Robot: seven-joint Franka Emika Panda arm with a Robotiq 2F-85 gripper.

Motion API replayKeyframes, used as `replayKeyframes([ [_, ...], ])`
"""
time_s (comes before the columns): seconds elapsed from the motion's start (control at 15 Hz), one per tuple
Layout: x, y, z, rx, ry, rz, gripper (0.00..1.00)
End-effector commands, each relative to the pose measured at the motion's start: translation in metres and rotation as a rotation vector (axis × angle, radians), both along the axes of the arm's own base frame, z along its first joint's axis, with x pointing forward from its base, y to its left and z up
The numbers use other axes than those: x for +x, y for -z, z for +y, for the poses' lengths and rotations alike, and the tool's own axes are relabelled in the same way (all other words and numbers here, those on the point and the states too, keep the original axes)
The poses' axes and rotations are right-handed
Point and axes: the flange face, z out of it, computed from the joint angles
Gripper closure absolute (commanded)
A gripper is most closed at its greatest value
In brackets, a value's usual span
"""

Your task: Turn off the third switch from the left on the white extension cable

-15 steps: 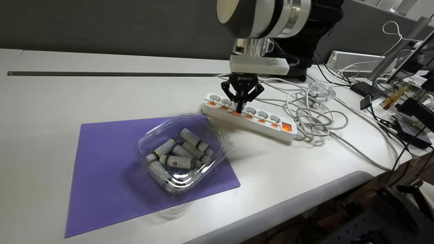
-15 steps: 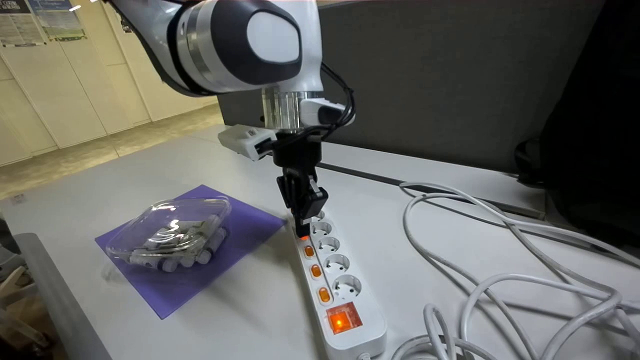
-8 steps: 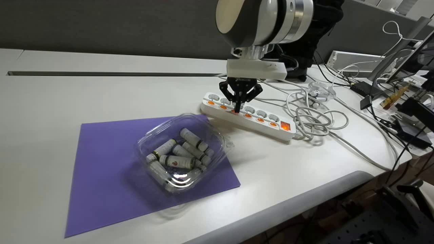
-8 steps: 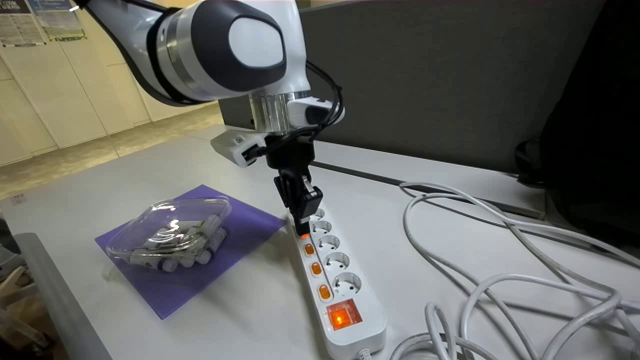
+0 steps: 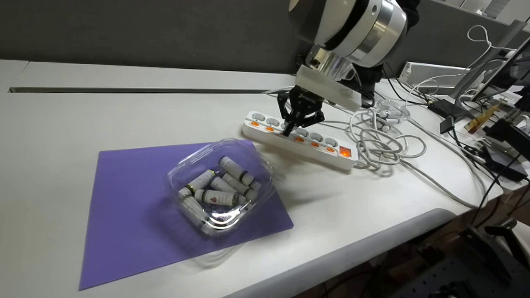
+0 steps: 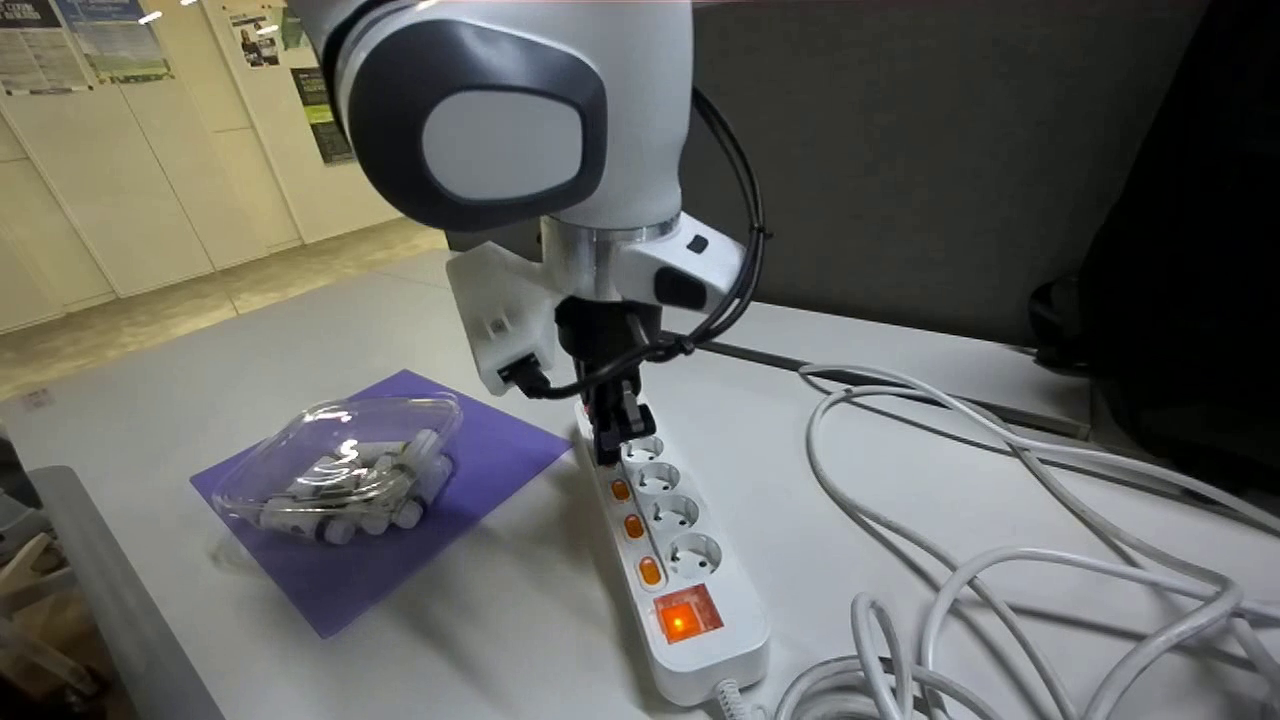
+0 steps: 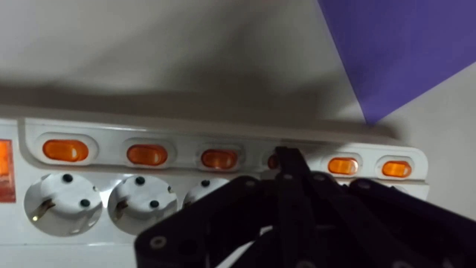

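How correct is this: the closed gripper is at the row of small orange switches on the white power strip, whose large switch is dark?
The large switch is not dark: it glows orange, as both exterior views show. The closed gripper is indeed at the row of small orange switches on the white power strip.

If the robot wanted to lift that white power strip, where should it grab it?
Probably at mid-length, straight from above, with the gripper opened and squeezing across the long sides: the strip lies flat, sockets up, and is far narrower than it is long. I'd avoid the end where the cable comes out.
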Motion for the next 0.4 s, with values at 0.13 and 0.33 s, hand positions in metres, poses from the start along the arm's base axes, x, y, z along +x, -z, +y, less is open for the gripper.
replayKeyframes([
  [0.13, -0.015, 0.048, -0.019, 0.172, 0.029, 0.014, 1.0],
  [0.33, -0.017, 0.029, -0.013, 0.152, -0.013, 0.008, 1.0],
])
